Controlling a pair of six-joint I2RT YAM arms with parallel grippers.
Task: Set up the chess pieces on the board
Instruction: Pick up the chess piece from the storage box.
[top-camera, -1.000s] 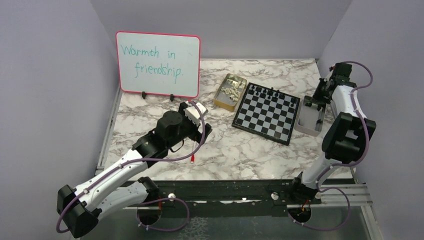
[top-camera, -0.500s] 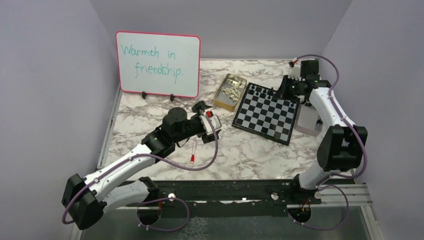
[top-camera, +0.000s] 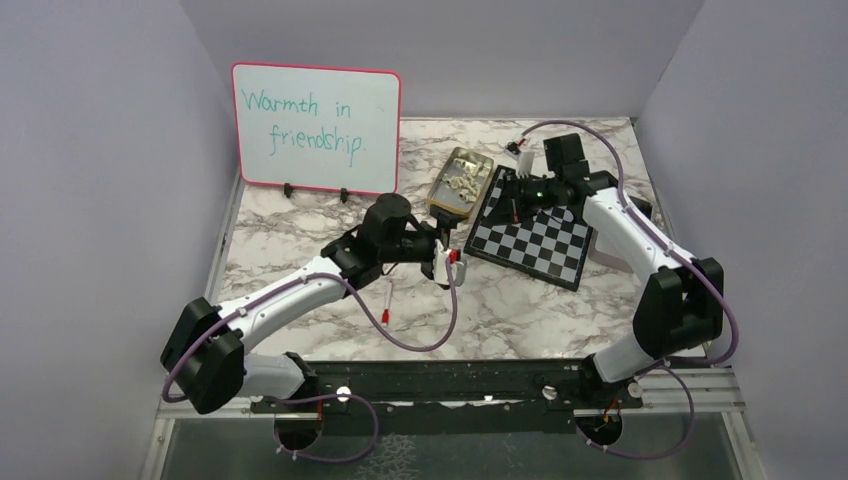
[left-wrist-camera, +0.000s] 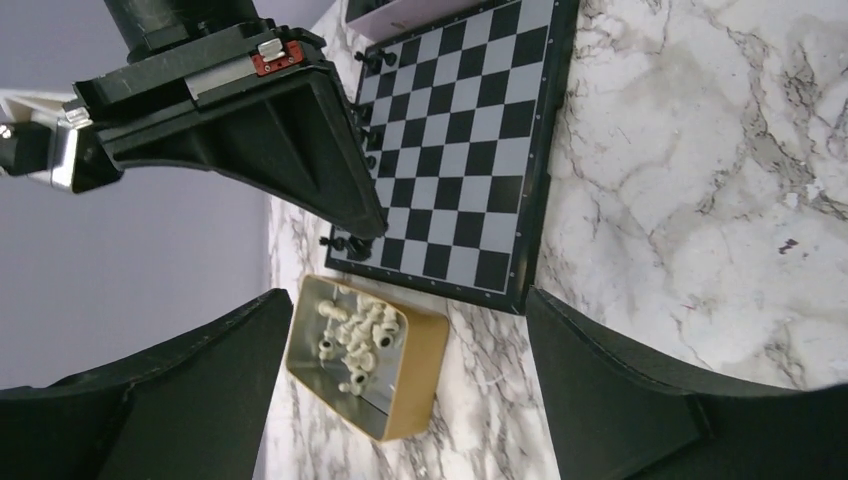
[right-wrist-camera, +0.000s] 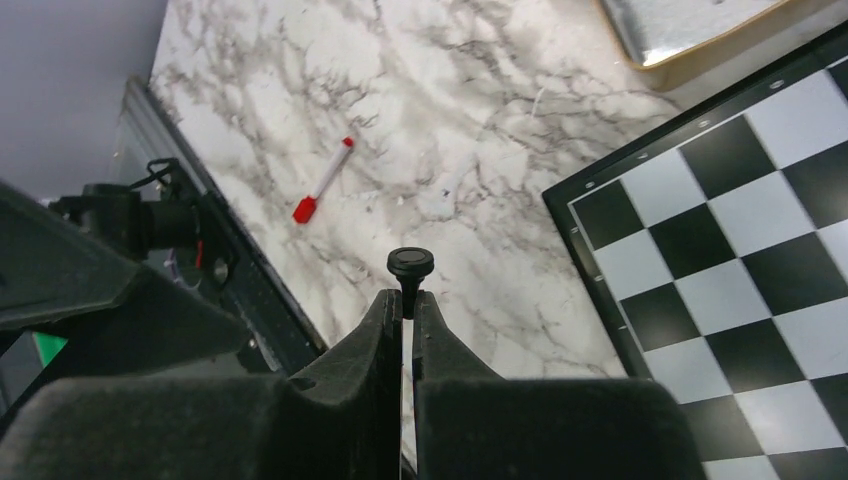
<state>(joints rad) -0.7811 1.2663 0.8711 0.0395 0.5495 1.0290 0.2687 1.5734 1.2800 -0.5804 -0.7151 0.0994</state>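
The gold tin (left-wrist-camera: 425, 365) is lying on the desk (top-camera: 500, 310) just beside the board (top-camera: 540, 245), at about ten o'clock from it in the top view. It is holding a loose heap of cream pieces (left-wrist-camera: 352, 335). The left end effector (left-wrist-camera: 408, 300) is hovering near the tin with its fingers spread wide, gripping nothing. The right end effector (right-wrist-camera: 402, 300) is hanging at the board's ten o'clock edge, and its fingers are pinching one black piece with its flat round base sticking out. A few black pieces (left-wrist-camera: 350, 243) are standing along the board's far edge. A grey tray (top-camera: 601, 254) is sitting at three o'clock from the board, mostly hidden by the right arm, so its content cannot be told.
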